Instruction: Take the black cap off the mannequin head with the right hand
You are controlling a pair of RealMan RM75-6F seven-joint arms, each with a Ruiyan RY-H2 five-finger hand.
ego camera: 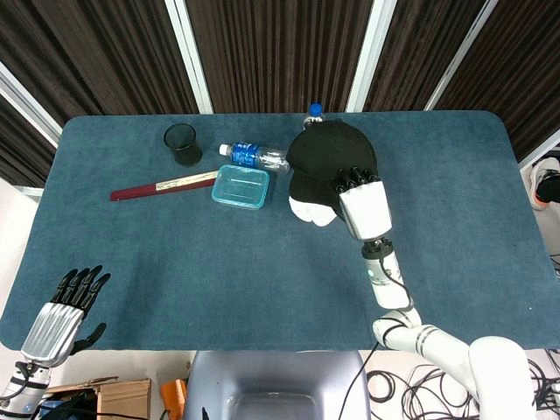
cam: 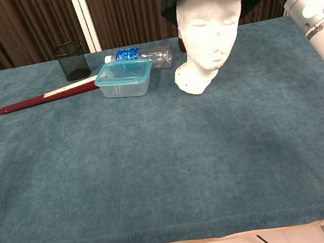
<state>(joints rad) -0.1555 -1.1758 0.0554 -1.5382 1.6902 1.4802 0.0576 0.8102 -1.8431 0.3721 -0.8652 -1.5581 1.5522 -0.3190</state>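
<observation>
Robot hand grips the cap brim

Right robot hand (ego camera: 362, 206) holds the black cap (ego camera: 328, 157) on the mannequin head (cam: 207, 27). Just left: plastic box (ego camera: 240, 186), bottle (ego camera: 254, 157). Left robot hand (ego camera: 63, 315) hangs open off the worktop (ego camera: 175, 271).

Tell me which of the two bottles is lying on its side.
The clear blue-labelled water bottle, lying behind the teal container. The other, blue-capped bottle, stands upright behind the mannequin head.

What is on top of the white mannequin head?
The black cap sits on the mannequin head, with the right hand gripping its brim. The crown of the head is covered; the face shows below.
</observation>
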